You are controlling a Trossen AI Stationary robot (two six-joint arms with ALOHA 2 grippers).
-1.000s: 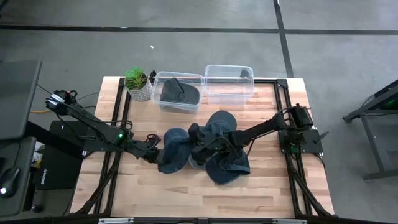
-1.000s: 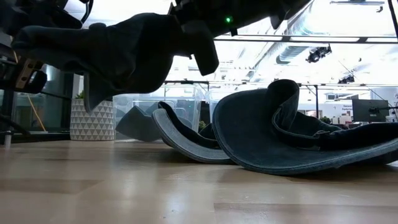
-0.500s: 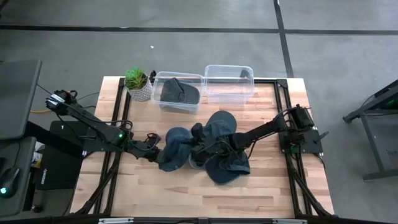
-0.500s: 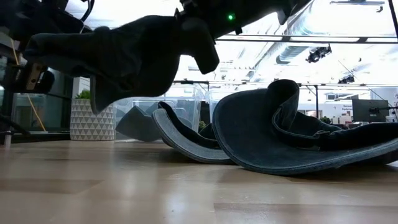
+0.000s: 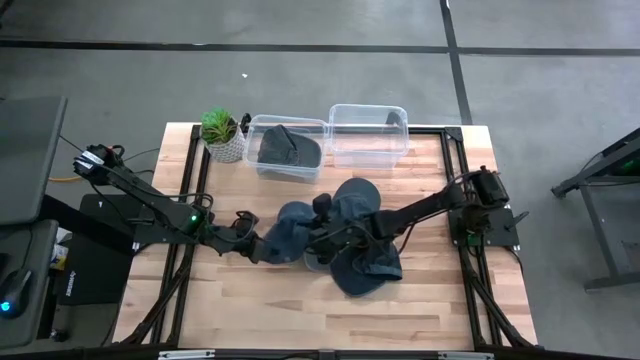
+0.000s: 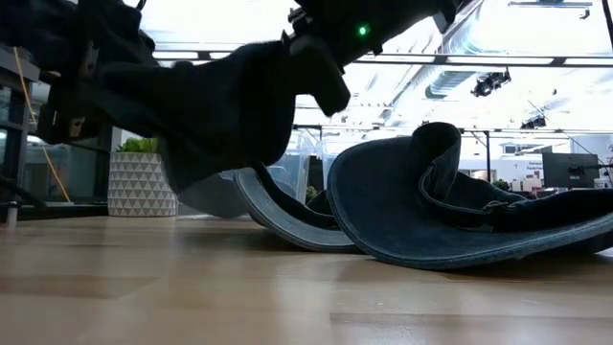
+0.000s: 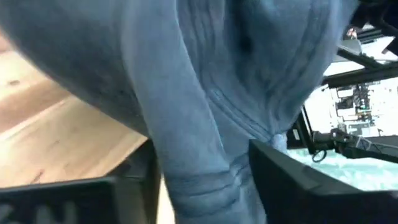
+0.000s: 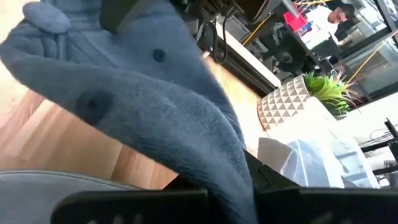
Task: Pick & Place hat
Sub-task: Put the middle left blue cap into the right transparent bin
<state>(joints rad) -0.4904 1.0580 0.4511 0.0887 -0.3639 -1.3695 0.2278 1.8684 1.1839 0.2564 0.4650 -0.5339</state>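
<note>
Hat in mid-air between both arms, table centre.

The hat (image 5: 288,232) hangs clear of the table (image 5: 250,300), at 9 o'clock of three more hats (image 5: 362,262) lying on it. The right gripper (image 5: 318,238) is clamped tight on its fabric at the 3 o'clock edge. The left gripper (image 5: 250,243) sits at its 9 o'clock edge, fingers parted around cloth; whether it grips, I cannot tell. Judged soft, light and floppy: it sags and folds, so the stitched brim gives the firmest hold.

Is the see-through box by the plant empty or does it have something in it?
Not empty: the clear bin beside the potted plant holds a dark hat.
</note>
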